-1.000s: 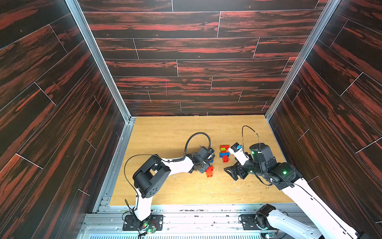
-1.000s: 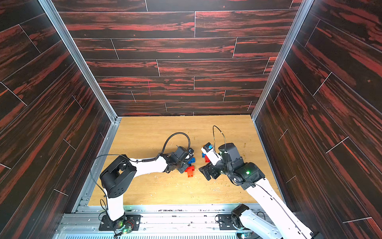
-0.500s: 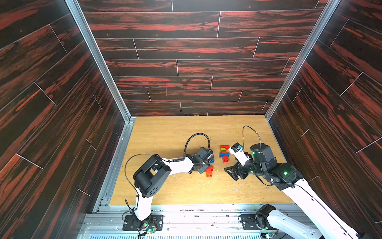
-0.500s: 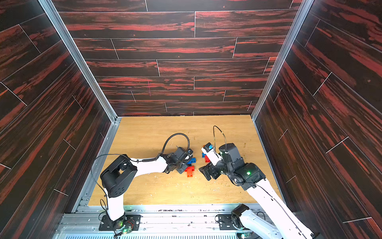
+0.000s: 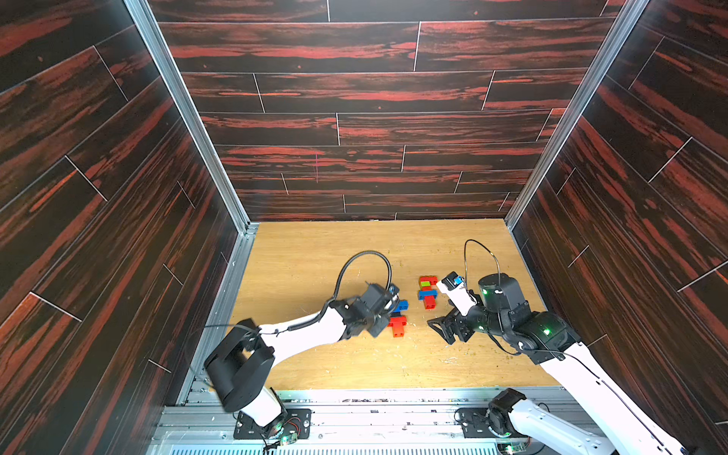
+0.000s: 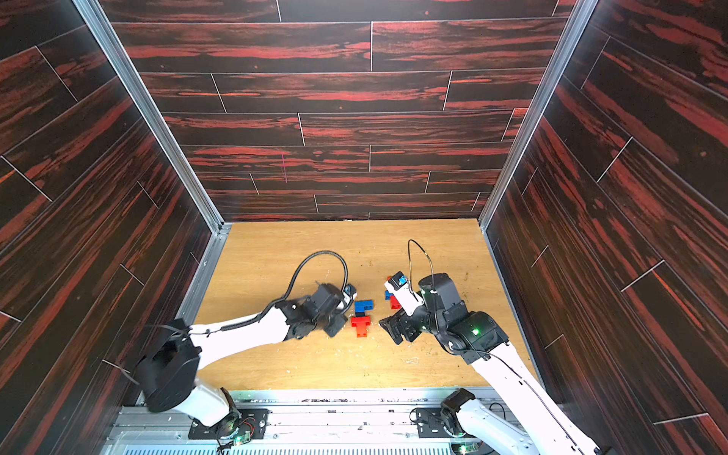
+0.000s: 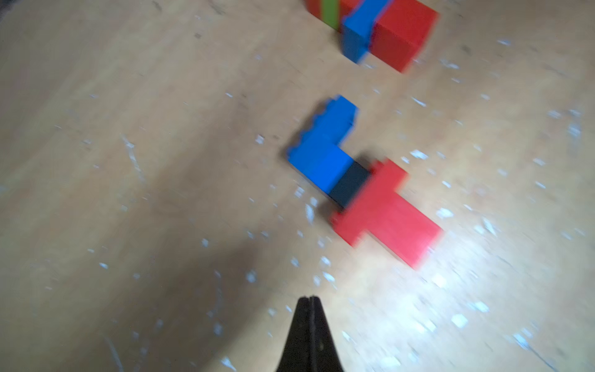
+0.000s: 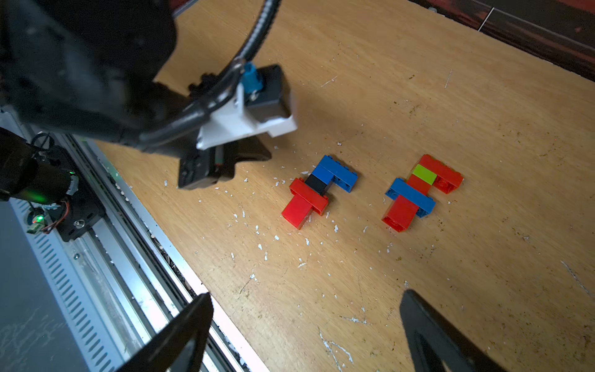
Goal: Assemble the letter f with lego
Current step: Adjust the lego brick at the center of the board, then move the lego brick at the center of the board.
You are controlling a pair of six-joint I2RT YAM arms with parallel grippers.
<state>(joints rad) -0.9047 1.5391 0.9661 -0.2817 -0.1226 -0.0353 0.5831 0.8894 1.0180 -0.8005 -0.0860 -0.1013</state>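
Note:
Two lego builds lie flat on the wooden table (image 5: 315, 256). The left build (image 8: 318, 190) joins blue, black and red bricks; it also shows in the left wrist view (image 7: 360, 183) and in both top views (image 5: 398, 319) (image 6: 361, 315). The right build (image 8: 418, 190) is red, lime green, blue and red (image 5: 427, 291). My left gripper (image 7: 308, 299) is shut and empty, just left of the left build and apart from it. My right gripper (image 8: 307, 298) stands wide open and empty near the front, right of both builds (image 5: 439, 333).
A metal rail (image 5: 354, 394) runs along the table's front edge. Dark wood-panel walls (image 5: 354, 189) enclose the back and both sides. White flecks litter the table around the builds. The right wrist camera mount (image 6: 400, 289) hides part of the right build in a top view.
My left gripper has drawn back a little to the left, uncovering more of the blue brick. The right arm and both builds have not moved.

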